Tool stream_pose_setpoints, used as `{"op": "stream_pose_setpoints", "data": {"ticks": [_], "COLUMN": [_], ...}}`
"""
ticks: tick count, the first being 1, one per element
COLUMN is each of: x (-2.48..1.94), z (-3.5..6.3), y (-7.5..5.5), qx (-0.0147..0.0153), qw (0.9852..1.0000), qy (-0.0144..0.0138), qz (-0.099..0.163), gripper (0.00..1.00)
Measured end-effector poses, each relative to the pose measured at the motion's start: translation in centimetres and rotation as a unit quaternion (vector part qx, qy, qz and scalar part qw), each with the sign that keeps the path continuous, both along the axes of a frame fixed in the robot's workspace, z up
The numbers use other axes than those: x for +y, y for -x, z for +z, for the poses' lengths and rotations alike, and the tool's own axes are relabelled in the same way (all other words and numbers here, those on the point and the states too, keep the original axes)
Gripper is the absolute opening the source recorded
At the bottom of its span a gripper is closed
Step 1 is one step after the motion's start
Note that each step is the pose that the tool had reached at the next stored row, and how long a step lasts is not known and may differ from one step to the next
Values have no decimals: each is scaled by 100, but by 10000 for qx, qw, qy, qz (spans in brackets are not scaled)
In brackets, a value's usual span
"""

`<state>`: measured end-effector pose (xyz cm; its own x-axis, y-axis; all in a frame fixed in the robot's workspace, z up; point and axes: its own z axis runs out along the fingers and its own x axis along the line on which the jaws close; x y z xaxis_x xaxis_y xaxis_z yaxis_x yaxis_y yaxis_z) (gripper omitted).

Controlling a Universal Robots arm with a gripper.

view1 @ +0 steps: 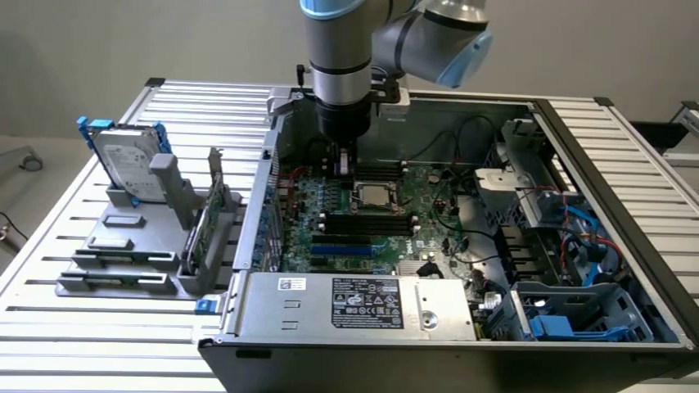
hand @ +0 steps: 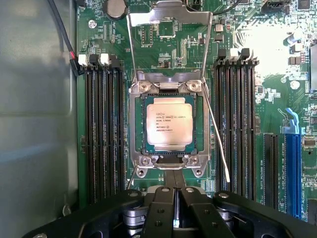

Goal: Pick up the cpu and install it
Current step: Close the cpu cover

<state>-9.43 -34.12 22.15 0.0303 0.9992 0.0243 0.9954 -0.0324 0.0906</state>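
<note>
Cpu (view1: 366, 195) in its socket, gripper (view1: 344, 164) closed and empty.
Exterior view: the arm reaches down into the open computer case (view1: 644, 237), the gripper low over the motherboard, just beside the cpu. Wrist view: the cpu (hand: 170, 124) lies flat inside the metal socket frame (hand: 168, 85); the gripper (hand: 174, 198) has its fingers pressed together, holding nothing.

The arm (view1: 340, 49) hangs straight down from twelve o'clock in the exterior view. Its grey tube is upright, and a blue-capped joint (view1: 443, 41) bulges out toward two o'clock. Below the tube sits the dark wrist (view1: 336, 115), and under it the gripper (view1: 343, 161) points toward six o'clock. In the wrist view its two black fingers (hand: 161, 210) lie pressed together side by side, with the linkages (hand: 94, 218) folded in on either flank.
</note>
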Motion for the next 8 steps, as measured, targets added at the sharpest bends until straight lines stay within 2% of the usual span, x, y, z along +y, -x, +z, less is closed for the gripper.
{"op": "stream_pose_setpoints", "data": {"ticks": [8], "x": [0], "z": [0], "y": [0], "qx": [0], "qw": [10000], "qy": [0], "qz": [0], "gripper": [11]}}
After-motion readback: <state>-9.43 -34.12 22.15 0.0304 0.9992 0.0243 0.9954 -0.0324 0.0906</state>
